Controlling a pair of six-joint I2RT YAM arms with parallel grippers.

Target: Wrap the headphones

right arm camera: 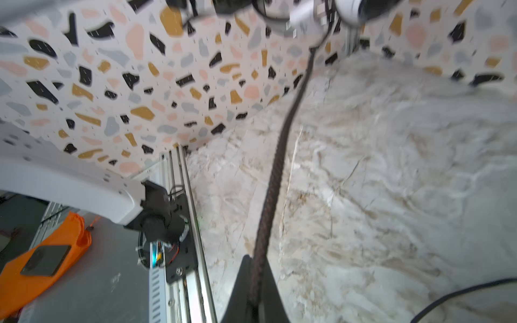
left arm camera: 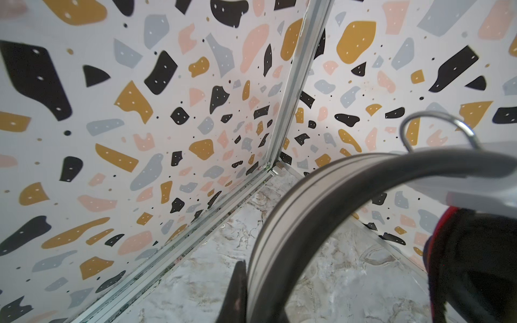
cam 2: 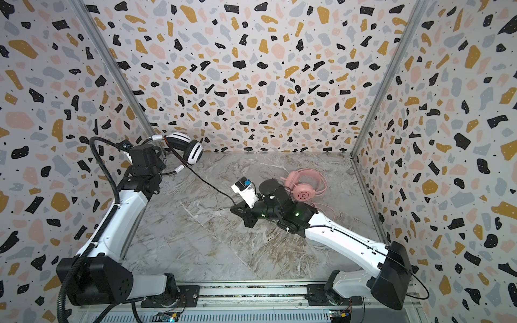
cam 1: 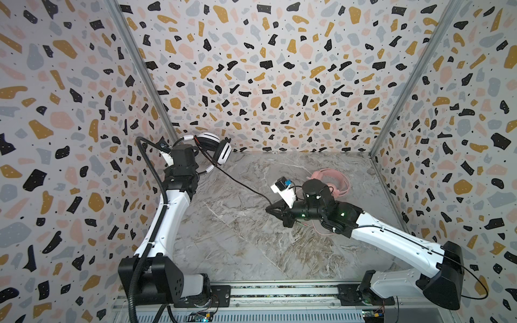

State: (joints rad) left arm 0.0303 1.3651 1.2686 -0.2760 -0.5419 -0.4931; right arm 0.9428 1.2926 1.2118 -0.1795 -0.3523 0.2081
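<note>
Terrazzo-patterned walls (cam 1: pixel 251 70) enclose a marbled tabletop (cam 1: pixel 237 251) on three sides. The left arm (cam 1: pixel 167 212) reaches up into the far left corner, while the right arm (cam 1: pixel 391 237) stretches high over the middle of the table.

The white-and-black headset (cam 1: pixel 215 145) hangs clear of the table in that far left corner, earcups uppermost in both top views. The pink headset (cam 2: pixel 305 190) lies flat on the table towards the far right, just behind the right arm's wrist. Its pink cable (cam 1: pixel 321 232) trails out from under that arm.

A thin black cable (cam 1: pixel 240 183) runs in a nearly straight line from the raised headset across to the right gripper.

The left gripper (left arm camera: pixel 251 296) has its jaws pressed together on the white-and-black headset's headband, as the left wrist view shows. The right gripper (right arm camera: pixel 256 290) pinches the black cable between closed jaws, high above the marble.
</note>
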